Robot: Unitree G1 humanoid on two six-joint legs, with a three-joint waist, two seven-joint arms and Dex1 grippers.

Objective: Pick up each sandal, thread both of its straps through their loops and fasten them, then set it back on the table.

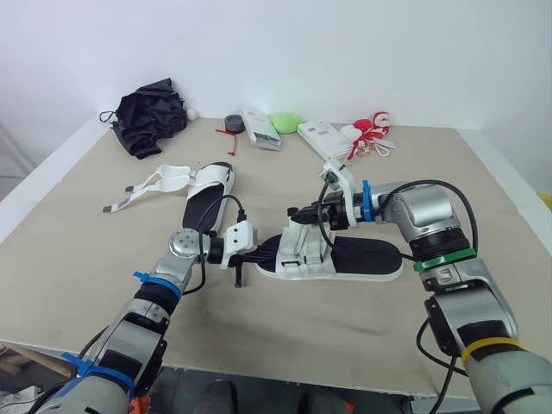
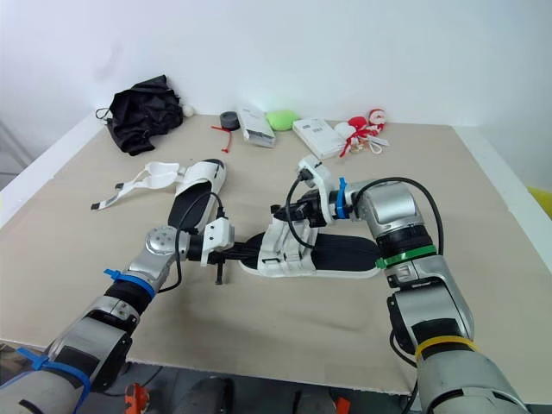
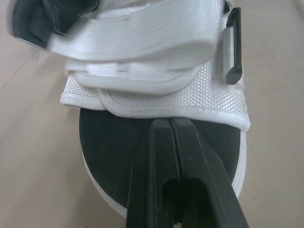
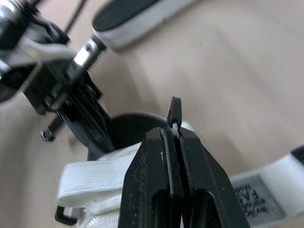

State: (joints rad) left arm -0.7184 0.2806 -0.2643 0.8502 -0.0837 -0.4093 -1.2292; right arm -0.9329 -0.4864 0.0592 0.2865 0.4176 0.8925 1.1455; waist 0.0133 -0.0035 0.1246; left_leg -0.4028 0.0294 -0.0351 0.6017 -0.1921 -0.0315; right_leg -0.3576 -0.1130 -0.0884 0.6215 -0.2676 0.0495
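A white-strapped sandal with a black footbed (image 1: 362, 256) lies mid-table, toe toward my left arm. My left gripper (image 1: 263, 250) is shut, its tips (image 3: 169, 122) resting on the footbed at the toe, just short of the front strap (image 3: 142, 33). My right gripper (image 1: 302, 213) hovers over the straps (image 1: 302, 246) and is shut on the black tab of a strap end (image 4: 175, 111). The second sandal (image 1: 209, 185) lies at the back left with its white straps (image 1: 151, 184) splayed open on the table.
Along the far edge sit a black crumpled cloth (image 1: 151, 116), a grey tape roll (image 1: 233, 123), a white box (image 1: 261, 129), a green object (image 1: 286, 122), another white box (image 1: 323, 138) and red-and-white items (image 1: 371, 131). The beige table (image 1: 103, 250) is bare on both sides.
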